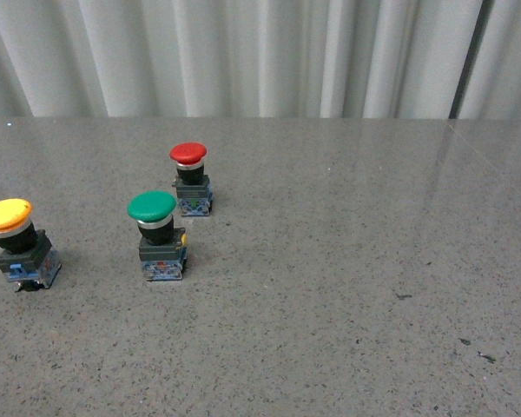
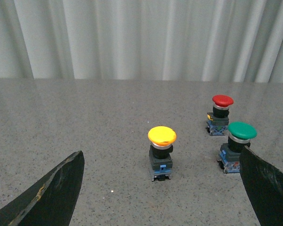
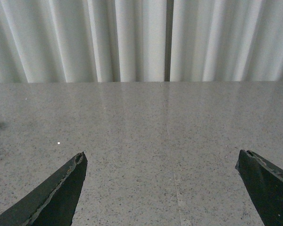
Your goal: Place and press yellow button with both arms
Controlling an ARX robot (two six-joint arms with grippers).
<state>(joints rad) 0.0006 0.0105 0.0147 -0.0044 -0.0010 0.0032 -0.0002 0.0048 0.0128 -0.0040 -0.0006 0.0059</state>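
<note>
First, we fetch the yellow button (image 1: 17, 243) at near left.
Left gripper (image 2: 160, 150) and right gripper (image 3: 161, 153) gape empty; we pinch its body, clear of the green button (image 1: 156, 233).

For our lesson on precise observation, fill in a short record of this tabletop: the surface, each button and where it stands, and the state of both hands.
surface: grey speckled table, white curtain behind
yellow button: upright, far left in the front view, untouched
green button: upright, right of yellow
red button: upright, beyond green
left hand: open, empty, facing the yellow button
right hand: open, empty
</note>
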